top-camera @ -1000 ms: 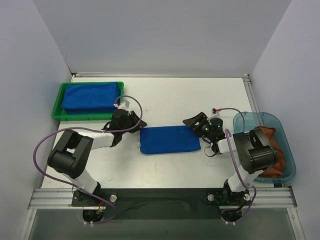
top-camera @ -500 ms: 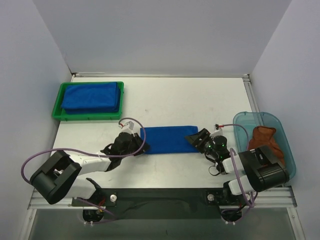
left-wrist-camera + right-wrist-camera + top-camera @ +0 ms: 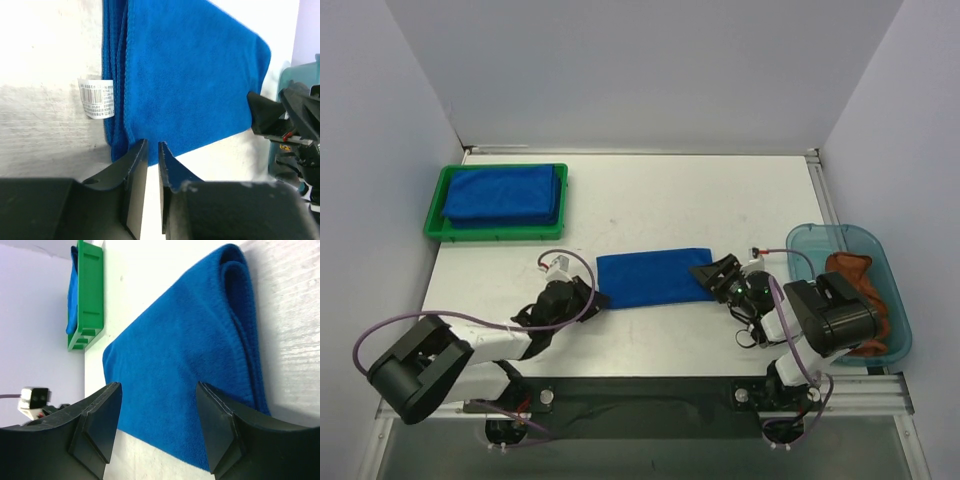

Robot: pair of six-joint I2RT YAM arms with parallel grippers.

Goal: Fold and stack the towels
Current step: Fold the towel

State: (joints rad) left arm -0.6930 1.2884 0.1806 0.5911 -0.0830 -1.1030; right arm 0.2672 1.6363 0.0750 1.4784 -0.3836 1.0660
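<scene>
A folded blue towel (image 3: 653, 279), thick-napped terry in a long rectangle, lies flat on the pale, scuffed surface (image 3: 670, 200) between the two arms. Its layered edges show as soft rolled ridges, and a white printed care label (image 3: 96, 98) sticks out from one side. The left end effector (image 3: 152, 146) sits at the towel's left end with its dark fingers drawn to a narrow slit; whether any cloth is pinched there cannot be made out. The right end effector (image 3: 159, 390) is spread wide over the opposite end, gripping nothing. More stacked blue towels (image 3: 505, 193) fill a rigid green tray (image 3: 490, 234). A crumpled rust-brown towel (image 3: 850, 268) lies in a translucent teal bin (image 3: 810, 240), partly hidden by the right arm.
</scene>
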